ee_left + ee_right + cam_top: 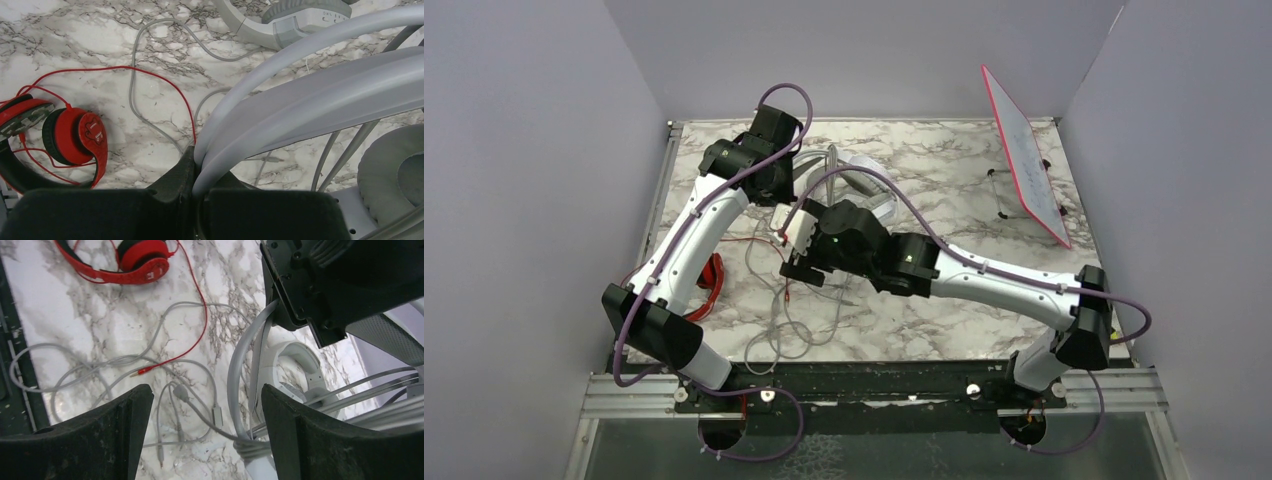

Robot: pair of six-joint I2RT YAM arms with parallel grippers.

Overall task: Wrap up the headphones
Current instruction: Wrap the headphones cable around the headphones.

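Note:
My left gripper (197, 160) is shut on the band of the light grey headphones (320, 95), held above the table; its ear pad (395, 180) hangs at right. In the top view the left gripper (774, 190) is at the far middle. My right gripper (207, 405) is open and empty, its fingers (125, 435) either side of the grey band (236, 375), which has several turns of grey cable (255, 447) wound round its lower end. The white-silver headphones (295, 20) lie behind. The red-and-black headphones (75, 135) lie at the left (712, 285) with their red cable (197, 335) loose.
Loose grey cables (789, 320) with plugs (217, 415) loop over the marble table (964, 180) near the front. A red-framed white board (1029, 155) leans at the back right. Grey walls enclose the table on three sides.

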